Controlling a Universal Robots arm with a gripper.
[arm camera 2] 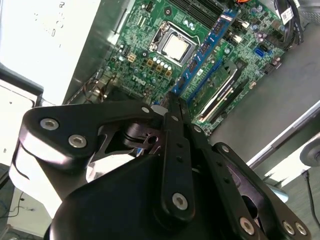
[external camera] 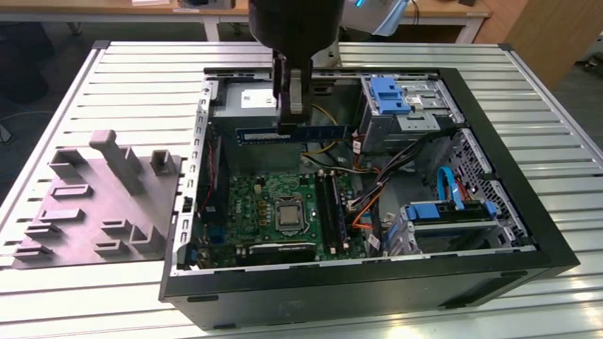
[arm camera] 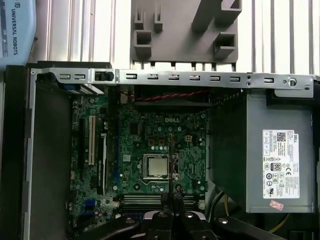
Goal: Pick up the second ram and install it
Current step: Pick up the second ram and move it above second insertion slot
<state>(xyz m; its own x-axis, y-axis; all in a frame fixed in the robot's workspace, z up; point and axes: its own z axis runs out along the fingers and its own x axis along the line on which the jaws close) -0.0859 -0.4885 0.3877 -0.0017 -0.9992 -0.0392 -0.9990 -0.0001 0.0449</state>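
Slatted table [external camera: 141, 78] carries open case [external camera: 377, 289]; at upper centre, gripper [external camera: 293, 120] clamped on ram [external camera: 325, 132] may jam it if misaligned with slots [external camera: 330, 201].

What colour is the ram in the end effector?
Blue with black chips; the ram shows best in the second wrist view.

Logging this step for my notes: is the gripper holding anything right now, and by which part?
Yes. The gripper is shut on the second ram, pinching its upper long edge near mid-length, the stick level above the open computer case.
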